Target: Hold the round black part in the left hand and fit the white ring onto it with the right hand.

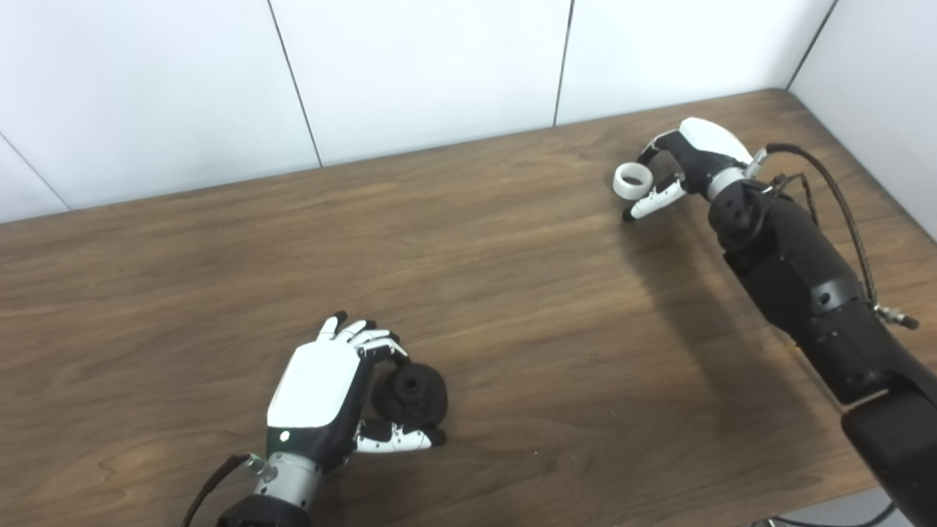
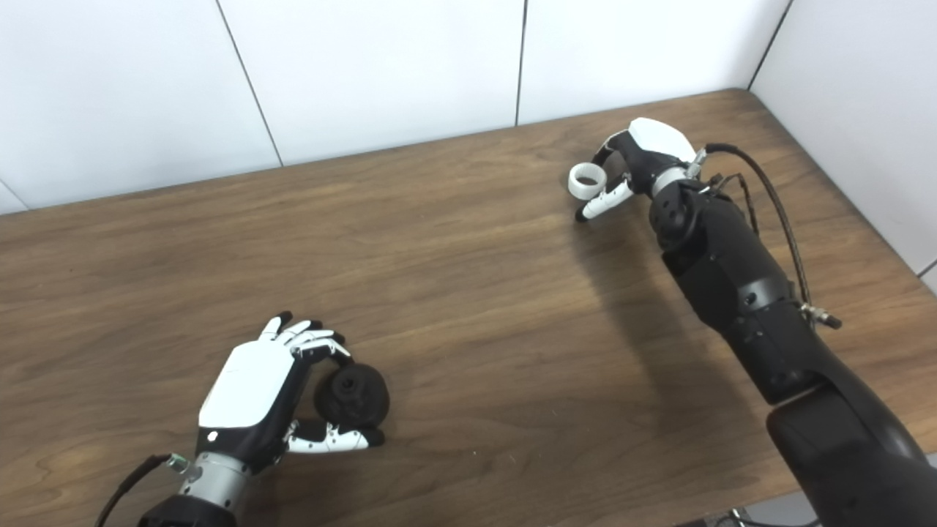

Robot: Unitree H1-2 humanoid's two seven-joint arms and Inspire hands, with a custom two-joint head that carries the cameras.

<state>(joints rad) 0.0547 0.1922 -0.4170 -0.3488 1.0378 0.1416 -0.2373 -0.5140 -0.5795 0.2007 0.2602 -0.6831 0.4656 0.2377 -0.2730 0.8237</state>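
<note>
Two hands are working over a wooden counter (image 1: 512, 293), well apart. Left hand (image 1: 322, 399), lower left of the frame, is curling its fingers (image 1: 370, 338) around the round black part (image 1: 411, 395), which is sitting low, on or just above the counter; can't tell which. Right hand (image 1: 688, 165), upper right, is pinching the white ring (image 1: 632, 180) between thumb and fingers, ring looking clear of the surface. Judging by look: black part is seeming stiff, moderately weighty, matte, so gripping its rim is keeping the centre bore free. Ring is looking light, rigid, smooth, likely slippery; holding its outer edge is leaving the opening clear for seating.
</note>
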